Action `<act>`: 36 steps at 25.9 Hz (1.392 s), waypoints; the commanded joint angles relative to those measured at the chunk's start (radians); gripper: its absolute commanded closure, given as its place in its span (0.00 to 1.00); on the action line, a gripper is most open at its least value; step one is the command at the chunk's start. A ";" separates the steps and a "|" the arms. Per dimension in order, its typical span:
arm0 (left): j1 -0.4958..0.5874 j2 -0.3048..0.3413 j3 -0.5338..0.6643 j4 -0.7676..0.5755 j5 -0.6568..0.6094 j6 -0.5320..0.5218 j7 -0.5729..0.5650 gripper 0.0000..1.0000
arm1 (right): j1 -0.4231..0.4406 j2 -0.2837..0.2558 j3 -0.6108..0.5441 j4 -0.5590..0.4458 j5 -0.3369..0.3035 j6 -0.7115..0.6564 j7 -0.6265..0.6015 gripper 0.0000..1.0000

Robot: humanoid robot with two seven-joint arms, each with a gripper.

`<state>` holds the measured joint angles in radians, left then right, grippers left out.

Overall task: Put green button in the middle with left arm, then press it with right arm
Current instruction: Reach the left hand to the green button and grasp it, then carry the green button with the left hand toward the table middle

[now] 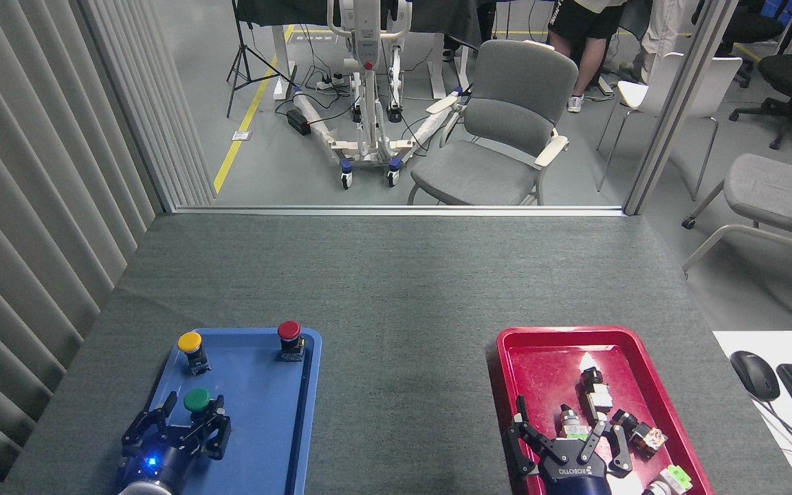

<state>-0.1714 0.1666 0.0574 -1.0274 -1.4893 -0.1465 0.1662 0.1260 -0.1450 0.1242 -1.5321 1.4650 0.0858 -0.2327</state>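
Round dark-green mushroom-cap button [196, 401] sits in blue plastic tray [265, 412], tabletop's near-left corner, straddled by open left tool [185, 423], not gripped. Right tool [561, 440] open, empty. Placing & pressing remain.

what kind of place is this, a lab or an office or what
Most likely a robotics lab or test cell: a felt-covered table walled by partitions, sorting trays of push buttons, and beyond it a wheeled equipment stand, cables and office chairs.
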 commanded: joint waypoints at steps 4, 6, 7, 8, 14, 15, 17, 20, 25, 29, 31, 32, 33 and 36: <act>0.009 -0.001 -0.002 0.012 0.050 0.001 0.001 0.52 | 0.001 0.001 0.000 0.001 0.000 0.002 -0.004 0.01; 0.016 0.001 -0.007 0.003 0.047 -0.016 -0.001 0.77 | 0.001 0.001 0.000 0.001 0.000 0.000 -0.004 0.01; 0.030 0.002 -0.010 -0.002 0.046 -0.047 -0.001 0.93 | 0.001 0.001 0.000 0.000 0.000 0.000 -0.002 0.01; 0.041 0.004 -0.010 -0.007 0.041 -0.090 0.003 1.00 | 0.001 -0.001 -0.001 0.001 0.000 0.000 -0.002 0.01; 0.085 -0.018 -0.010 -0.258 0.055 -0.159 0.019 1.00 | -0.002 0.004 -0.002 0.001 -0.002 -0.001 0.000 0.01; 0.085 -0.038 -0.017 -0.307 0.064 -0.157 0.019 1.00 | -0.002 0.002 -0.002 0.001 -0.002 -0.001 0.000 0.01; 0.072 -0.133 -0.039 -0.362 0.075 -0.162 0.019 1.00 | 0.000 -0.002 -0.002 0.001 -0.003 -0.003 -0.002 0.05; 0.024 -0.236 -0.182 -0.330 0.058 -0.174 0.026 1.00 | 0.000 -0.002 -0.002 0.001 -0.005 -0.003 -0.002 0.08; -0.034 -0.249 -0.333 -0.063 0.052 -0.143 0.055 1.00 | 0.000 0.002 -0.002 0.001 -0.005 -0.003 0.000 0.08; -0.068 -0.266 -0.395 0.044 0.029 -0.100 0.073 1.00 | 0.000 0.004 -0.002 0.001 -0.005 -0.003 -0.002 0.12; -0.097 -0.299 -0.415 0.098 0.027 -0.093 0.075 1.00 | 0.000 0.004 -0.002 0.001 -0.005 -0.005 -0.002 0.15; -0.109 -0.300 -0.416 0.115 0.027 -0.090 0.078 1.00 | 0.000 0.004 -0.002 0.003 -0.005 -0.005 -0.002 0.18; -0.116 -0.300 -0.418 0.125 0.027 -0.071 0.079 1.00 | 0.000 0.004 -0.002 0.004 -0.005 -0.006 -0.002 0.20; -0.116 -0.300 -0.435 0.132 0.032 -0.025 0.072 1.00 | 0.000 0.007 0.000 0.006 -0.005 -0.009 -0.002 0.24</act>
<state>-0.2761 -0.1277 -0.3593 -0.9173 -1.4594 -0.2040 0.2435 0.1260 -0.1403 0.1229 -1.5277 1.4604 0.0802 -0.2339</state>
